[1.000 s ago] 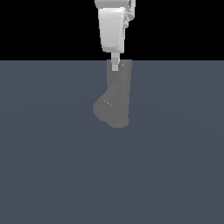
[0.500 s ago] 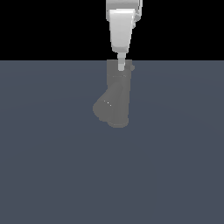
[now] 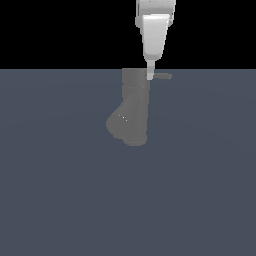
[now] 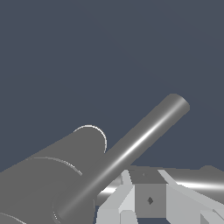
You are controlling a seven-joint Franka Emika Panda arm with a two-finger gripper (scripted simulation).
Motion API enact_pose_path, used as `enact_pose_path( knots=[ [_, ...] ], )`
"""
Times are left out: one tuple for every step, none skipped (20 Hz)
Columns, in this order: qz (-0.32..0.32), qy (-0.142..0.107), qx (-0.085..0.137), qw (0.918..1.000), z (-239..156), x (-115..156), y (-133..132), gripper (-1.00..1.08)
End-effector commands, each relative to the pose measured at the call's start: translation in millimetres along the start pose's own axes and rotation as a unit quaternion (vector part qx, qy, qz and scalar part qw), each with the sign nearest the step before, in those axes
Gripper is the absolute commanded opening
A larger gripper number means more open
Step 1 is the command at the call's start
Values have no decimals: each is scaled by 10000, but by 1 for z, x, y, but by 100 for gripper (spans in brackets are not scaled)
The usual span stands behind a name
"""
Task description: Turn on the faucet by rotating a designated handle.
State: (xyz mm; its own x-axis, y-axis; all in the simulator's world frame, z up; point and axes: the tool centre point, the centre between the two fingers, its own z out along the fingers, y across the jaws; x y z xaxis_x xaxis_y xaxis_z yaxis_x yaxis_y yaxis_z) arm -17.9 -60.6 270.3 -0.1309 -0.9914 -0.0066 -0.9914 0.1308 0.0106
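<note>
Slate-blue floor under a black backdrop

A flat, matte floor (image 3: 65, 200) of even blue-grey fills the lower part of the exterior view from edge to edge, with no seams, markings or texture. It ends in a straight horizontal line, above which lies a plain black background (image 3: 60, 30) without any detail. In the wrist view the same blue-grey surface (image 4: 65, 52) takes up the whole area behind the nearer shapes, equally uniform. A grey, branched pipe fitting shows on it in the exterior view.
</note>
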Motion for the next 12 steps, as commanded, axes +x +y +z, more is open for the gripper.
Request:
enact_pose_path(
  knots=[
    [244,27,55,9997,0,36,-11,-100],
    [253,27,55,9997,-1,39,-14,-100],
    [263,28,55,9996,-1,43,-16,-100],
    [272,28,55,9996,-1,47,-19,-100],
    [281,29,55,9996,-1,50,-21,-100],
    [289,29,55,9996,-1,54,-24,-100],
    [298,29,55,9995,-1,57,-26,-100],
    [308,30,55,9995,-1,61,-28,-100],
    [316,30,55,9995,-1,64,-31,-100],
    [325,30,54,9995,-1,68,-33,-100],
    [334,31,54,9994,-1,71,-35,-100],
    [343,31,54,9994,-1,74,-37,-100]
  ],
)
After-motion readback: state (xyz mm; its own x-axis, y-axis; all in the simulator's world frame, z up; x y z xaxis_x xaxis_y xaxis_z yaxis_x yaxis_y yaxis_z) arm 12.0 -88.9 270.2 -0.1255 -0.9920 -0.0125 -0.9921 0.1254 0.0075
